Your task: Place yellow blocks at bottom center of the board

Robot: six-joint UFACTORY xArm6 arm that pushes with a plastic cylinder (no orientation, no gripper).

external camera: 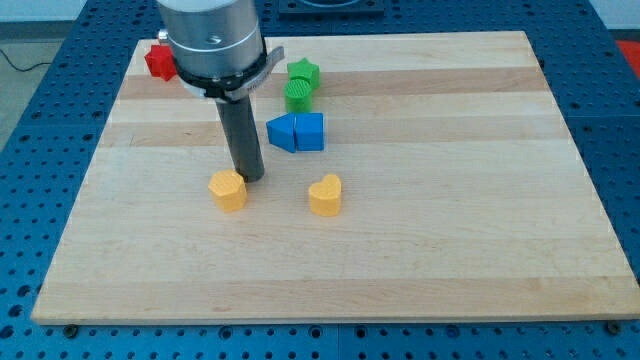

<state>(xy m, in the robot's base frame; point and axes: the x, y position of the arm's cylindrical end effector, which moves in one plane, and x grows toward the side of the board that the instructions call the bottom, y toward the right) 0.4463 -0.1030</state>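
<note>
Two yellow blocks lie near the board's middle. A yellow hexagon-like block [228, 190] sits left of centre, and a yellow heart-shaped block [325, 195] sits to its right. My tip [250, 177] touches the board just above and right of the left yellow block, close against its upper right edge. The heart block is about 70 pixels to the right of my tip, apart from it.
Two blue blocks [297, 132] sit side by side just right of the rod. A green star [302, 72] and a green round block [298, 96] lie above them. A red block [159, 62] shows at the top left, partly hidden by the arm. The wooden board [420, 240] lies on a blue perforated table.
</note>
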